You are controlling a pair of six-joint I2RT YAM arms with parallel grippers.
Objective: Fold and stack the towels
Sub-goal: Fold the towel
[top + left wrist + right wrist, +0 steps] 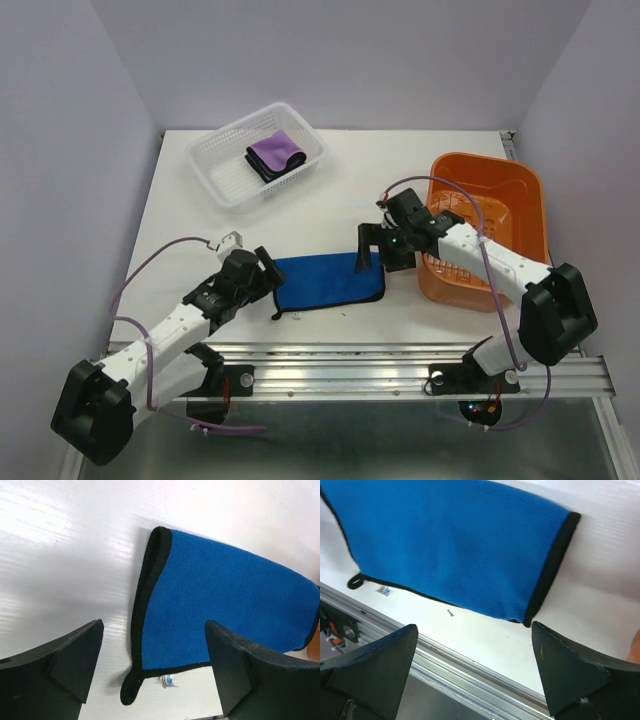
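Observation:
A bright blue towel (330, 283) with black edging lies folded flat on the white table, near the front edge. My left gripper (270, 282) hangs open just over its left end, nothing between the fingers; in the left wrist view that gripper (153, 630) frames the towel (225, 600) and its black corner loop (131, 690). Open and holding nothing, my right gripper (372, 254) stands above the towel's right end; the right wrist view has the gripper (474, 627) over the towel's (450, 545) near right corner. A folded purple towel (275, 153) sits in the white mesh basket (225, 175).
An orange plastic basket (520, 190) stands at the right, close behind my right arm. The white mesh basket is at the back left. A metal rail (400, 365) runs along the table's near edge.

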